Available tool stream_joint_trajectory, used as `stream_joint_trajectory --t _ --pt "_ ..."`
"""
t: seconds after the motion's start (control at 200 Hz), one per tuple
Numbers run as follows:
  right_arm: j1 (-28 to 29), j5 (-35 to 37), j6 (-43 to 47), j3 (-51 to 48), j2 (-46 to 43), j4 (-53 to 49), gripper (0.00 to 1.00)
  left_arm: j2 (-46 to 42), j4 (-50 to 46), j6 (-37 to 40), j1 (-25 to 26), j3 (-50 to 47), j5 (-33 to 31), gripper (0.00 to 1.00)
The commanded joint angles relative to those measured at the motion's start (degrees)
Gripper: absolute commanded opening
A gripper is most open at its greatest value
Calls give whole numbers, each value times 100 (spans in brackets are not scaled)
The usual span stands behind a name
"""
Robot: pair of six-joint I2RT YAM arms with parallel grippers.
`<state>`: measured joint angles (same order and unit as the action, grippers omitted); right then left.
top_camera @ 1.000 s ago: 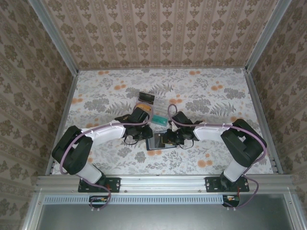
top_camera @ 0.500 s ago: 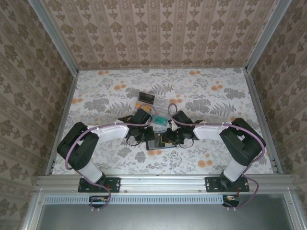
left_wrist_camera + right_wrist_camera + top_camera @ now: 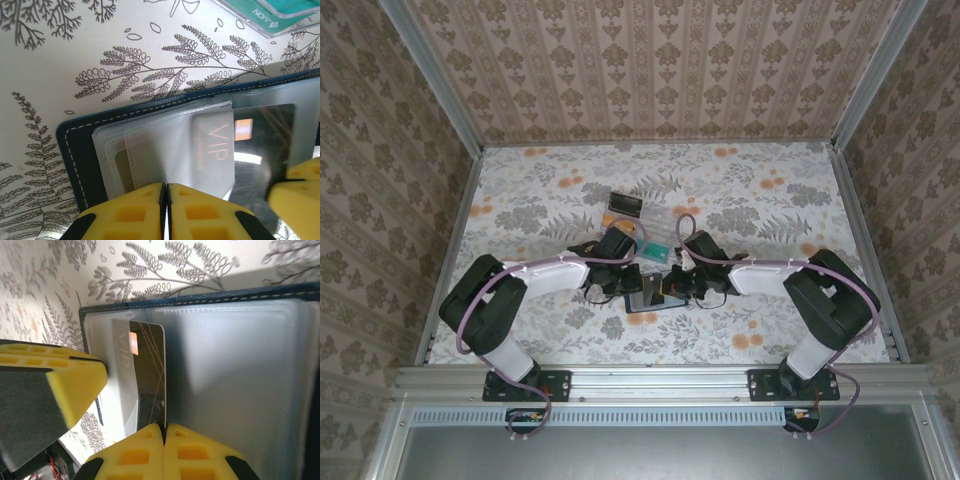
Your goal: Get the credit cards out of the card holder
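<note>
card holder (image 3: 645,297) lies open on table (image 3: 770,200), near front, betw. both arms. left gripper (image 3: 165,200) pressed shut on its clear sleeve (image 3: 165,145) edge; right gripper (image 3: 164,440) pinches black vip card (image 3: 150,375), partly out. best move, prob.: left pins holder, right draws card straight along pocket, no twist.

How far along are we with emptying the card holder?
Done: a dark card lies by a clear plastic case with a teal part beyond the card holder. In hand: the right gripper is shut on a black VIP card, partly out of the holder; the left gripper pinches the clear sleeves. Left: pulling it free; other pockets can't be judged.
</note>
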<state>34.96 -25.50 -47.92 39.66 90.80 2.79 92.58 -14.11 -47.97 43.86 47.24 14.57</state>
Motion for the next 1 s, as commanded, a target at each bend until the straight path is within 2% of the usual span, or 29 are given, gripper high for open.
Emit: stream_joint_trajectory --t 0.0,0.255,0.365,0.49,0.59,0.64,0.735,0.815,0.995 --pt "-68 453 263 -190 -422 -255 0 -54 -395 28 17 9 -253 14" --pt "-242 172 1169 -175 -1549 -257 0 -487 -589 325 -71 599 -309 23" --pt "-436 -123 1483 -45 -1850 -272 0 -895 -430 376 -268 651 -202 32" --pt "-743 -812 1601 202 -1888 -75 0 -1391 82 308 -574 477 228 52" --pt "-989 -1698 1717 649 -1686 -118 0 -1659 458 355 -786 394 478 71" --pt "-1124 -2198 1828 959 -1543 -286 0 -1691 587 409 -840 418 586 75" --pt "-1258 -2857 1909 1431 -1308 -439 0 -1633 974 467 -895 507 1014 78" --pt "-1318 -2993 1880 1671 -1204 -473 0 -1544 1487 287 -977 540 1448 78" --pt "-1584 -3009 1372 1925 -912 -76 0 -1446 2664 -157 -1115 527 2033 67"
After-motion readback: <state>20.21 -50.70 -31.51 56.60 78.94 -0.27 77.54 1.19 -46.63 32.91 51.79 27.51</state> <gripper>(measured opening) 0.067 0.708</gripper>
